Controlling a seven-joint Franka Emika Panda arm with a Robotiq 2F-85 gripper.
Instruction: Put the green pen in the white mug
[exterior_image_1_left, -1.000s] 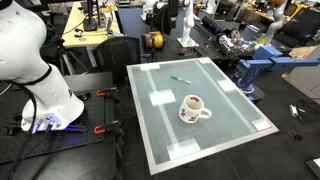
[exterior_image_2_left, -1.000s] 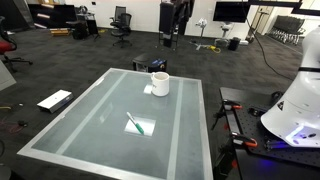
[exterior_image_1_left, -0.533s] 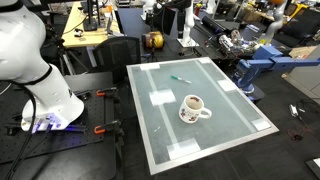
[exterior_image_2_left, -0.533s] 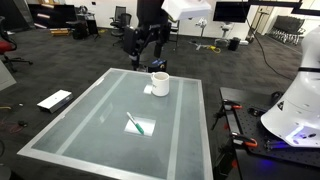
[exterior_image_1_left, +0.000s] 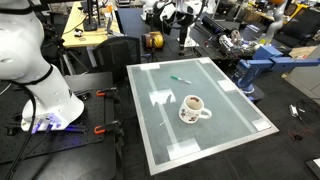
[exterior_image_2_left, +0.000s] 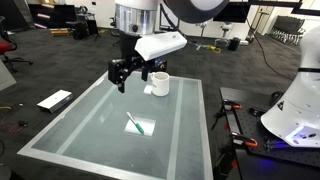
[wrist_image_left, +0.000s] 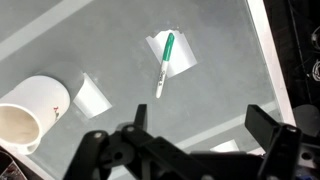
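The green pen (exterior_image_2_left: 135, 124) lies flat on the grey table, in both exterior views (exterior_image_1_left: 179, 79). In the wrist view it (wrist_image_left: 165, 60) rests across a white tape patch, its lower end whitish. The white mug (exterior_image_2_left: 159, 83) stands upright on the table and also shows in an exterior view (exterior_image_1_left: 193, 107) and at the left edge of the wrist view (wrist_image_left: 30, 110). My gripper (exterior_image_2_left: 125, 72) is open and empty. It hangs in the air above the table, beside the mug and well above the pen. Its fingers frame the bottom of the wrist view (wrist_image_left: 200, 135).
The table (exterior_image_2_left: 80, 135) has white tape strips and patches (wrist_image_left: 92, 98). A flat white object (exterior_image_2_left: 54, 99) lies on the floor beside it. The robot's white base (exterior_image_1_left: 40, 85) stands at the table's side. Chairs and lab benches (exterior_image_1_left: 240, 45) surround the area.
The arm has moved a little sideways and come down over the table near the mug. The pen and the mug have not moved.
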